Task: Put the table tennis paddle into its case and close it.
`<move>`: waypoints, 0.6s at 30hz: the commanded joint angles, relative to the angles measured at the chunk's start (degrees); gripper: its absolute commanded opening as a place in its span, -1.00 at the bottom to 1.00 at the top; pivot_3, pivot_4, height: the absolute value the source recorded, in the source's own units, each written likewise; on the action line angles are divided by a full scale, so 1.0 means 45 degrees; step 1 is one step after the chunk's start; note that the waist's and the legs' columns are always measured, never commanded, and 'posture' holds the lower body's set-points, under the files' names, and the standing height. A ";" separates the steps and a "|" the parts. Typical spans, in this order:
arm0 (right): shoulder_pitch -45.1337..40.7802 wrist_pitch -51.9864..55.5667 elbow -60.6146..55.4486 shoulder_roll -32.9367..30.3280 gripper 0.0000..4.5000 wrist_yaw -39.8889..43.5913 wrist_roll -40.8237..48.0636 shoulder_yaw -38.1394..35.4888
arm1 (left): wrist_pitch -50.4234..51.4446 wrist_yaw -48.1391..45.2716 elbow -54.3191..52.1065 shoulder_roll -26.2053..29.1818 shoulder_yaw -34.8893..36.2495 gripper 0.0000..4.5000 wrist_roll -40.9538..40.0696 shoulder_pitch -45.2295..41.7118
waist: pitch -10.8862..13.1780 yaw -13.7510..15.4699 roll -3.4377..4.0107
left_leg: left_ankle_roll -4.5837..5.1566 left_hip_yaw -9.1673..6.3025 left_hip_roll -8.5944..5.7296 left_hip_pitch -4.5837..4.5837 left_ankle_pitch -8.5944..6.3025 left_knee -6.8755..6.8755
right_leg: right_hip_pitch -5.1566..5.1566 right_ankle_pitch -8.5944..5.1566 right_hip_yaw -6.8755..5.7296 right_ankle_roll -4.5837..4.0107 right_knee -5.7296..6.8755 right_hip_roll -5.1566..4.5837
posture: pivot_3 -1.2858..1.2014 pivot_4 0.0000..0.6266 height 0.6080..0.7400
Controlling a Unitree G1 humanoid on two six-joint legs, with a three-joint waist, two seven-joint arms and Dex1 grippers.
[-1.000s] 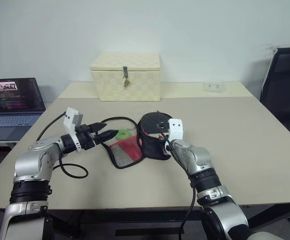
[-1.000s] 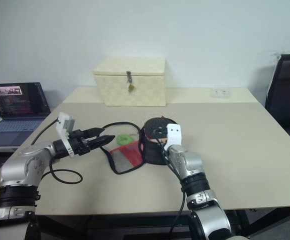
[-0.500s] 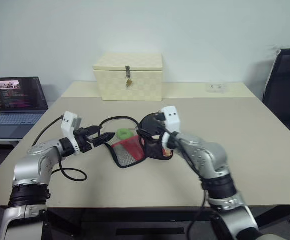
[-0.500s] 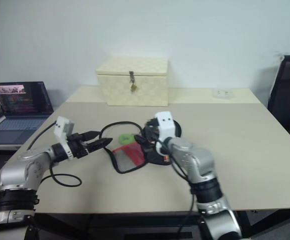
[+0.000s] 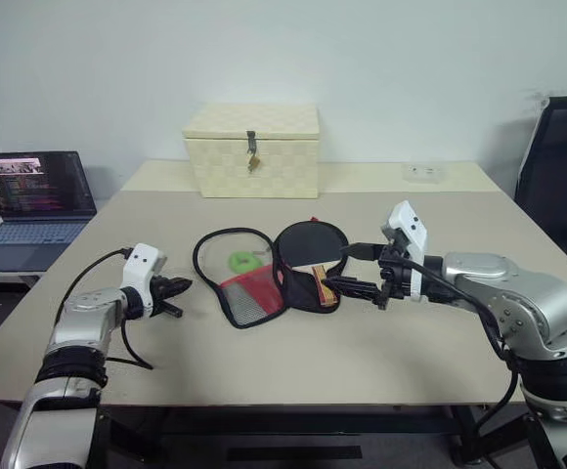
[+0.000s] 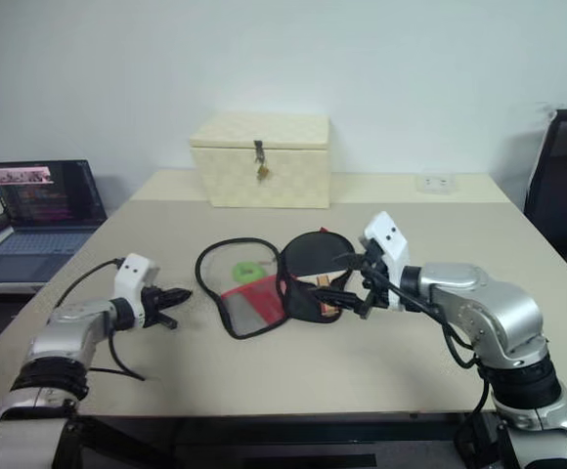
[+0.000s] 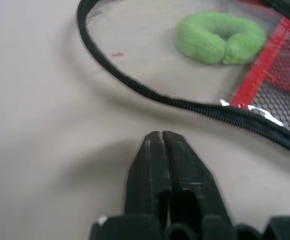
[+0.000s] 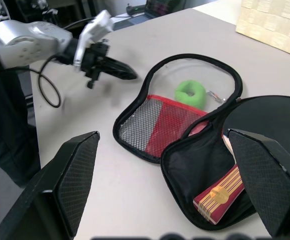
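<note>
Left gripper (image 5: 178, 285): fingers pressed together on nothing, tips low over the bare table (image 5: 264, 362), near the case's open flap; probably parked just off the zip edge, ready to take the flap.
Right gripper (image 5: 347, 269): fingers spread wide and empty, pointing at the paddle handle from the right and close to it; the wide spread suits a push or a fresh hold on the handle.
Paddle (image 8: 272, 120): lies in the deeper half of the case, black face up and lying flat, striped handle (image 8: 224, 194) resting at the near rim; it seems fully seated.
Case (image 5: 303, 291): unzipped and splayed on the table between the two grippers, red mesh flap (image 8: 157, 125) folded out flat toward the left gripper.
Green ring (image 7: 220, 39): soft loop lying within the clear part of the flap.
Box (image 5: 252, 149): cream, latched, at the far edge, well apart from the work.
Laptop (image 5: 29, 200): open, off to the left.
Stage: paddle in, case not yet closed.
</note>
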 commanded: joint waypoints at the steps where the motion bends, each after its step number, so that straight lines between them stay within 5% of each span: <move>1: -0.0016 -0.0467 -0.0335 -0.0116 1.00 -0.0015 -0.0111 -0.0165 | -0.0910 0.0174 0.1301 -0.0354 -0.0124 -0.99 0.0457 -0.0872 | 0.0000 0.0004 0.0000 | 0.0000 -0.0002 -0.0002 0.0000 0.0000 0.0000 | 0.0000 0.0000 -0.0002 0.0000 0.0001 0.0000 | 0.03 -0.52 1.00; 5: 0.0147 -0.0673 -0.0250 -0.0206 1.00 -0.0078 -0.0388 -0.0185 | -0.1458 -0.0296 0.2091 -0.1117 -0.0117 -0.99 0.0487 -0.1794 | 0.0000 0.0027 -0.0002 | 0.0000 -0.0005 -0.0002 -0.0001 0.0000 0.0000 | 0.0000 0.0000 -0.0005 0.0000 0.0003 0.0000 | 0.03 -0.52 1.00; 12: 0.0470 -0.0618 -0.0108 -0.0853 1.00 0.0000 -0.0207 -0.0916 | 0.0463 -0.2294 -0.1409 -0.2216 -0.0106 -0.99 -0.0765 -0.3020 | 0.0006 0.0130 -0.0010 | -0.0001 -0.0017 -0.0007 -0.0038 0.0001 0.0027 | -0.0003 0.0000 -0.0035 0.0000 -0.0002 0.0004 | 0.03 -0.52 1.00; 18: 0.0247 -0.0305 0.0509 -0.0707 1.00 -0.0399 0.0084 -0.1627 | 0.0669 -0.1545 -0.1444 -0.3570 -0.0568 -0.99 -0.0437 -0.3764 | 0.0006 0.0069 -0.0010 | -0.0001 -0.0027 -0.0005 -0.0029 0.0001 0.0041 | -0.0001 0.0000 -0.0019 0.0002 0.0012 0.0010 | 0.03 -0.52 1.00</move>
